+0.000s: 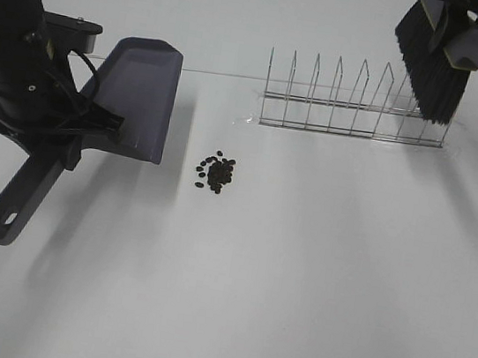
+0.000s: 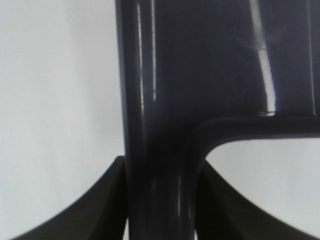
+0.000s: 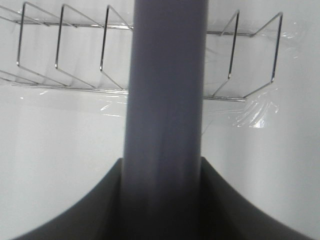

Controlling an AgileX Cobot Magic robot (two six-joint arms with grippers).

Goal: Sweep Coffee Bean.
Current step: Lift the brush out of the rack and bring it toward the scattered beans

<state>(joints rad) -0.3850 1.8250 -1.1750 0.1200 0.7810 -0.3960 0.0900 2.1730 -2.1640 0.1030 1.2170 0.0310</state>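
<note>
A small cluster of dark coffee beans (image 1: pixel 215 173) lies on the white table near the middle. My left gripper (image 1: pixel 66 141) is shut on the handle of a dark grey dustpan (image 1: pixel 139 98), whose pan sits just left of the beans, apart from them. In the left wrist view the dustpan handle (image 2: pixel 160 150) runs between the two fingers. My right gripper is shut on the grey handle (image 3: pixel 167 100) of a brush; the gripper lies at the top right edge of the high view. The black bristles (image 1: pixel 428 68) hang over the wire rack, far from the beans.
A wire dish rack (image 1: pixel 357 102) stands at the back right, taped to the table, directly under the brush; it also shows in the right wrist view (image 3: pixel 65 50). White table (image 1: pixel 295 285) spreads in front of the beans.
</note>
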